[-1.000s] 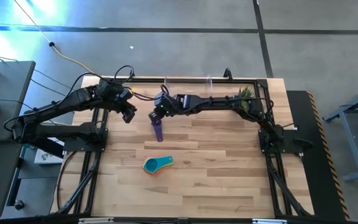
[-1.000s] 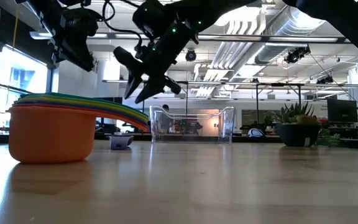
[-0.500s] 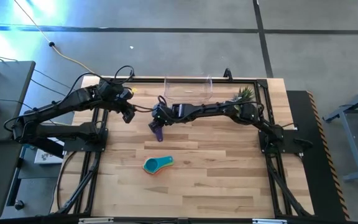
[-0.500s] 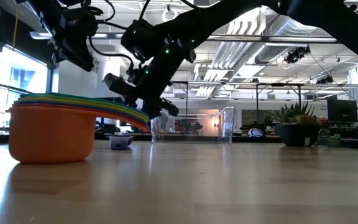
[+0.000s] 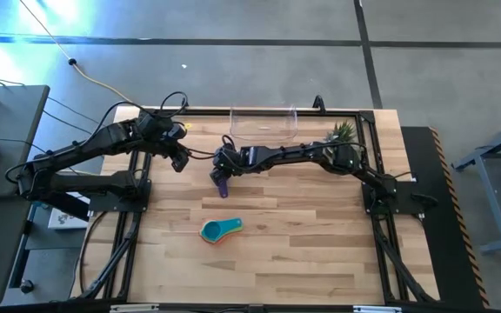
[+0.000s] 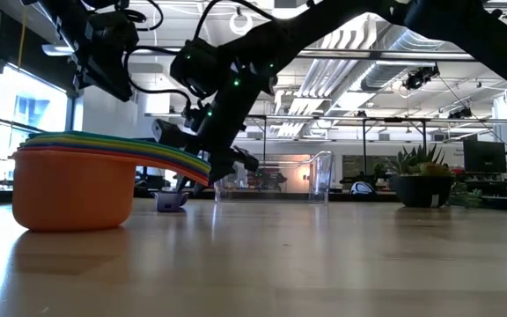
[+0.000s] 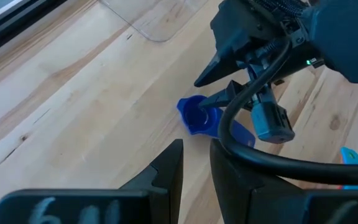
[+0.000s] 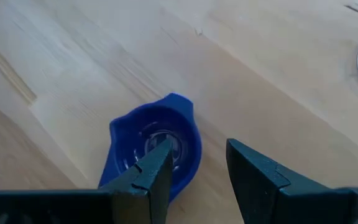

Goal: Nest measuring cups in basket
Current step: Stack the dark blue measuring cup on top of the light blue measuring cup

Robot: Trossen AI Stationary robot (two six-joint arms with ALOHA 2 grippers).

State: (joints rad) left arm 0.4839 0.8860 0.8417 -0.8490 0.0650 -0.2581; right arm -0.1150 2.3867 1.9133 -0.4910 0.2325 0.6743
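Count of items on the tabletop (image 5: pixel 320 243). One clear basket (image 5: pixel 263 124) at the far edge. One potted plant (image 5: pixel 344 132) just beside the basket, toward the right arm's side. One lone purple-blue measuring cup (image 5: pixel 222 183) in front of the basket. One nested stack of measuring cups (image 5: pixel 220 229), farther from the basket than the lone cup; its members cannot be counted individually. Two arms, each bearing one claw: left claw (image 5: pixel 181 162), right claw (image 5: pixel 219 170).

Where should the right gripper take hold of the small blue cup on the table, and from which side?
Probably the blue cup's rim wall, from above: it lies mouth up, and the open right gripper already has one finger over the bowl, one outside.
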